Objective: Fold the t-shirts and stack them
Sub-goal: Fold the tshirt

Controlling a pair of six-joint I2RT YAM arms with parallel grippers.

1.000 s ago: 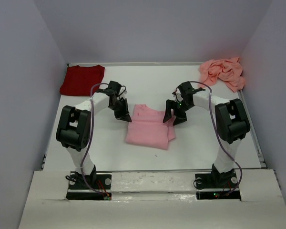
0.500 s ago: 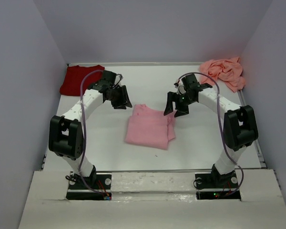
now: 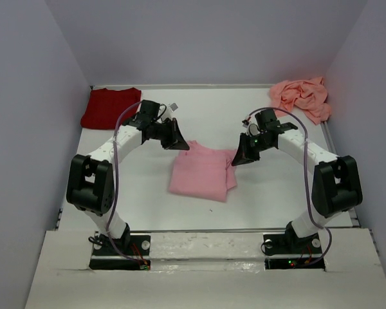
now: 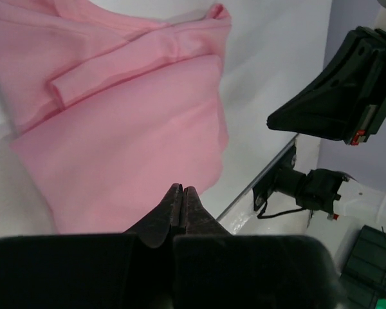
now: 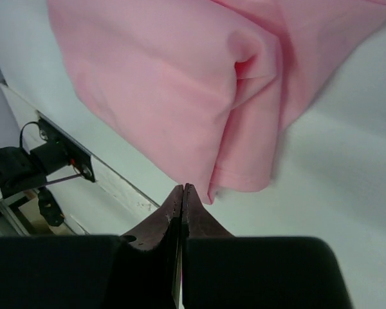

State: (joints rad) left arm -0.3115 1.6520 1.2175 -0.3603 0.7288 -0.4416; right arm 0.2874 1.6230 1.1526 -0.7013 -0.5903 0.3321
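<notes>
Left claw (image 3: 179, 144), right claw (image 3: 237, 159) beside tee (image 3: 202, 175)

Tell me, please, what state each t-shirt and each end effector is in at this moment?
dark red t-shirt: folded flat, far left corner.
light pink t-shirt: folded, lying in the middle, not stacked.
salmon-pink t-shirt: crumpled, unfolded, far right corner.
left end effector: shut, empty.
right end effector: shut, empty.

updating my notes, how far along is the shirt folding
Done: the dark red shirt lies folded at far left. In hand: the light pink shirt looks folded mid-table; left gripper and right gripper hover over it, shut, empty. Left: the salmon shirt is crumpled at far right; nothing stacked.
</notes>
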